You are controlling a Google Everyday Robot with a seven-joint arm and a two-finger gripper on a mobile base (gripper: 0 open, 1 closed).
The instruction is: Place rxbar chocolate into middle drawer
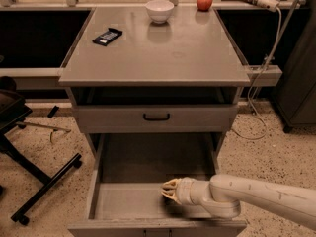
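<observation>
Rxbar chocolate (small flat black-wrapped snack bar): can't tell if it is held in the cream tool. Only other bar in view is a dark flat bar with a pale label (107, 36) on the grey table (163, 58), near the left edge toward the far-left corner, and it looks like the other bar, not ours. Wide grey middle drawer (126, 201) is pulled out below the table's front edge; the floor that shows is bare. Cream tool (170, 190) sits low inside it, right of centre, just above the floor. The tool looks narrow, but can't tell if it is holding the bar. My read: at the placing step, release not confirmed, then retract. The tool and its shadow hide the floor beneath. The drawer's front lip is cut off at the bottom and the arm at the right.
</observation>
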